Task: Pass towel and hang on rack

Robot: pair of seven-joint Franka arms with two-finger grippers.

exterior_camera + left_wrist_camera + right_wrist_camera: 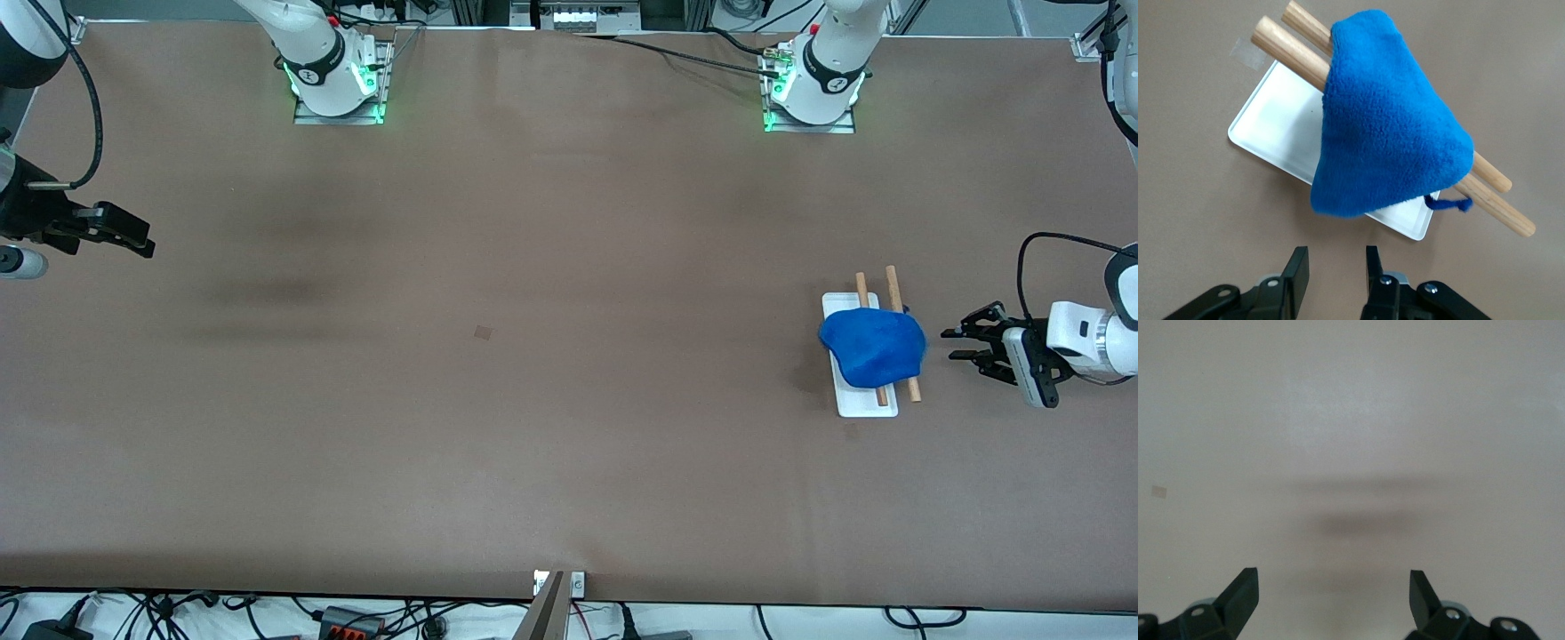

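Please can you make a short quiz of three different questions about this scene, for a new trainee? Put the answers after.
1. True or false: the towel lies draped over both wooden rods of the rack.
2. Which pincer is beside the rack: (a) the left pincer, (b) the right pincer, (c) neither?
3. Fill in: both pincers are open and hold ____.

Key
1. True; it covers the middle of the rods, whose ends stick out.
2. (a); it is over the table at the left arm's end, while the right arm waits at its own end.
3. nothing
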